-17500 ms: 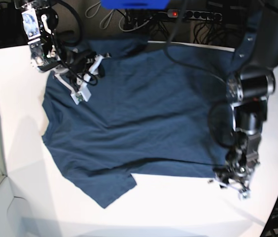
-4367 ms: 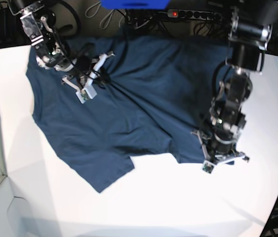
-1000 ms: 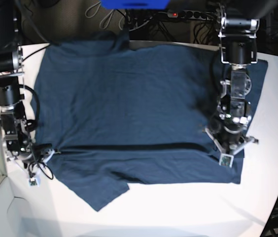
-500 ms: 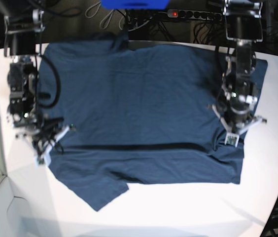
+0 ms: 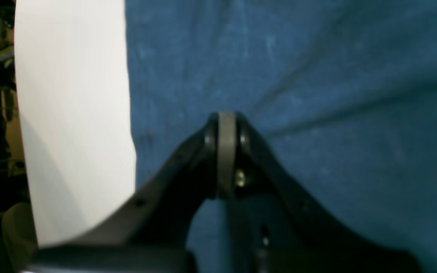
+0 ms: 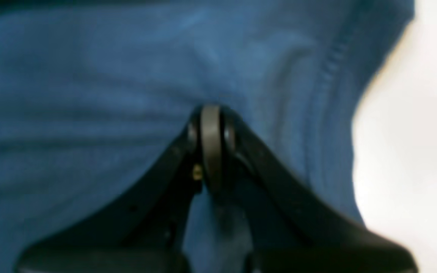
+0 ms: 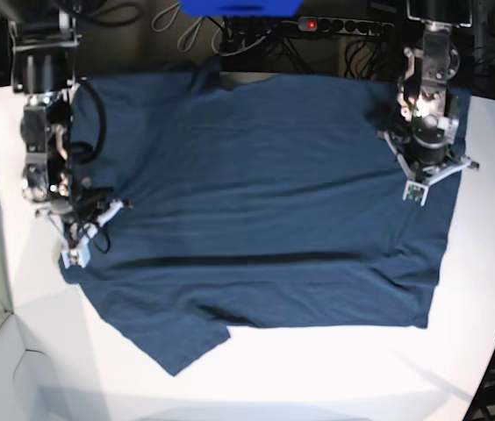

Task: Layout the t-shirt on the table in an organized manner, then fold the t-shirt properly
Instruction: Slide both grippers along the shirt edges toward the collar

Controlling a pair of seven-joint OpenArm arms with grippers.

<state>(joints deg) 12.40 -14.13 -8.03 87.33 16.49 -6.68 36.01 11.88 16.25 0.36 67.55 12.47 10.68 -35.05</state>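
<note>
We see the t-shirt (image 7: 256,202) spread wide and mostly flat over the white counter (image 7: 335,368), filling the upper and middle part of the base view. Its upper edge reaches the far rim of the counter, where a bit of cloth rises at the top centre. One long dark crease runs across the cloth from left to right in the lower middle of the frame, and a flap of fabric juts down toward the lower left. Bare counter shows along the bottom, the left side and the right edge.

At the upper right of the base view the left gripper (image 7: 427,171) sits over the shirt's right side, near its edge. In the left wrist view the left gripper (image 5: 226,125) has its jaws clenched together, tips pressed into blue fabric with wrinkles fanning out from them; we cannot tell whether any cloth is pinched between them. A strip of white counter lies at the left of that frame.

At the left of the base view the right gripper (image 7: 76,237) sits at the shirt's left border. In the right wrist view the right gripper (image 6: 211,125) is likewise clenched, over rumpled cloth beside a stitched hem, with white counter at the right of the frame.
</note>
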